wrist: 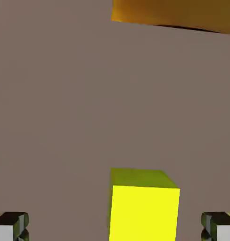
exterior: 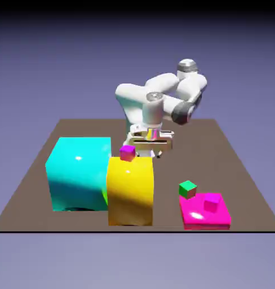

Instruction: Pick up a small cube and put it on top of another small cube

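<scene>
In the hand view the small yellow cube rests on the brown table, low in the picture and a little right of the middle. My gripper is open, with its fingertips far apart on either side of the cube and not touching it. In the exterior view the gripper hangs low behind the big yellow block, which hides the small yellow cube. A tiny magenta cube sits on that block's top at the middle of its far edge.
A big cyan block stands against the yellow block's left side. At the exterior view's right lies a flat magenta slab with a tiny magenta cube on it and a tiny green cube at its far corner.
</scene>
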Controlling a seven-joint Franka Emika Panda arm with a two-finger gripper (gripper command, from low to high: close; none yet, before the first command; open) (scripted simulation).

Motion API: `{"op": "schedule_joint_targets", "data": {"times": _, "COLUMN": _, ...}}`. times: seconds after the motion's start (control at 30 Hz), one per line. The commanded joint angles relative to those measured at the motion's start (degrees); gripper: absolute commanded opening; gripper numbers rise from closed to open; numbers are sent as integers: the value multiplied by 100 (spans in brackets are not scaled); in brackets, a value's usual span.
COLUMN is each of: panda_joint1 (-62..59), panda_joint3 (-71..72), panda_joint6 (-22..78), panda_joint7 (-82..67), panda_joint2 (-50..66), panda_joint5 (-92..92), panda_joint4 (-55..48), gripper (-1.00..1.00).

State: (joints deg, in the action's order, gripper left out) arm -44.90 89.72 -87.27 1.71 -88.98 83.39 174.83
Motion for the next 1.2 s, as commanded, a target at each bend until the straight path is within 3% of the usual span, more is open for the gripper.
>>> {"op": "schedule_joint_targets", "data": {"times": 0.0, "panda_joint1": -106, "panda_joint3": 208, "panda_joint6": 201, "panda_joint7": -94, "panda_joint2": -131, "panda_joint5": 193, "panda_joint4": 32, "gripper": 0}}
{"op": "schedule_joint_targets", "data": {"times": 0.13, "panda_joint1": -374, "panda_joint3": 736, "panda_joint6": 711, "panda_joint7": -334, "panda_joint2": -462, "panda_joint5": 684, "panda_joint4": 113, "gripper": 0}}
{"op": "schedule_joint_targets", "data": {"times": 0.43, "panda_joint1": -445, "panda_joint3": 2570, "panda_joint6": -27, "panda_joint7": -206, "panda_joint2": 97, "panda_joint5": 2481, "panda_joint4": -45, "gripper": 0}}
{"op": "schedule_joint_targets", "data": {"times": 0.47, "panda_joint1": -445, "panda_joint3": 2570, "panda_joint6": -27, "panda_joint7": -206, "panda_joint2": 97, "panda_joint5": 2481, "panda_joint4": -45, "gripper": -100}}
{"op": "schedule_joint_targets", "data": {"times": 0.8, "panda_joint1": -345, "panda_joint3": 703, "panda_joint6": 719, "panda_joint7": -318, "panda_joint2": -454, "panda_joint5": 701, "panda_joint4": 99, "gripper": -100}}
{"op": "schedule_joint_targets", "data": {"times": 1.17, "panda_joint1": -1534, "panda_joint3": 1145, "panda_joint6": -230, "panda_joint7": 1756, "panda_joint2": 1709, "panda_joint5": -886, "panda_joint4": -1930, "gripper": -100}}
